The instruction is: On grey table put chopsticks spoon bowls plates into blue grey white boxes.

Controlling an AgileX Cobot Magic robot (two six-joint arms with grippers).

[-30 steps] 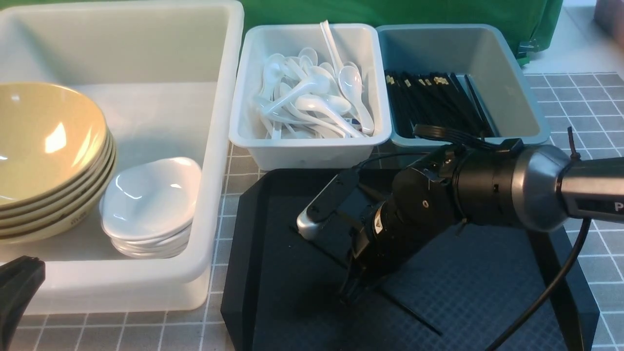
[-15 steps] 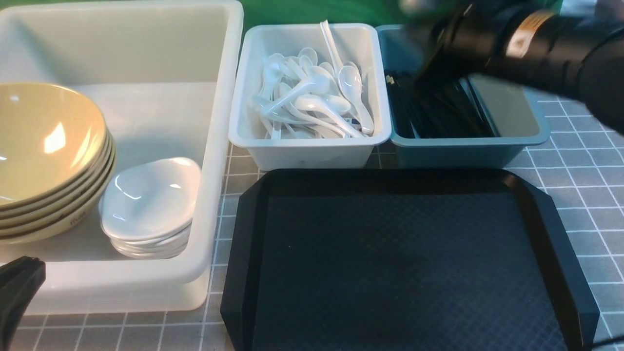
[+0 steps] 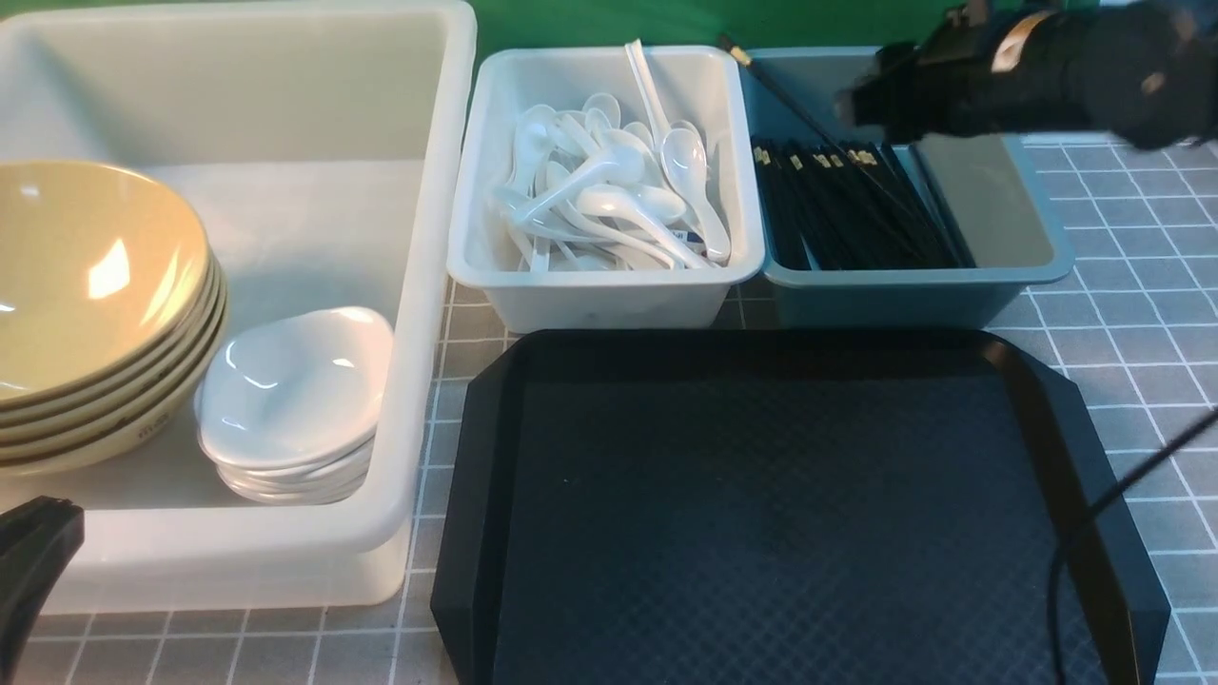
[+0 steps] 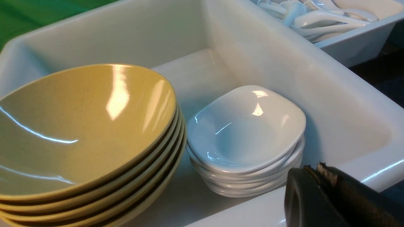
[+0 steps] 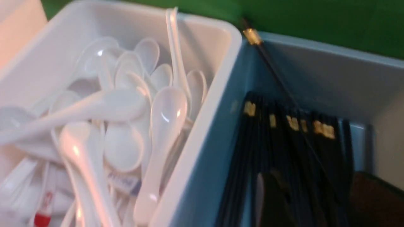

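Observation:
Several olive-yellow bowls and a stack of white plates sit in the big white tub; both also show in the left wrist view, bowls and plates. White spoons fill the pale bin. Black chopsticks lie in the blue-grey bin. One chopstick leans up on that bin's far left corner, gold band up. My right gripper, blurred, hovers over this bin, its jaws apart. My left gripper is shut and empty at the tub's near rim.
A black textured tray lies on the grey table in front of the two small bins, with nothing on it. A green backdrop stands behind the bins. My right arm's cable hangs over the tray's right edge.
My right arm has lifted from the black tray and swung to the blue-grey bin. The thin chopstick that lay on the tray is gone, and one now leans in the bin's corner.

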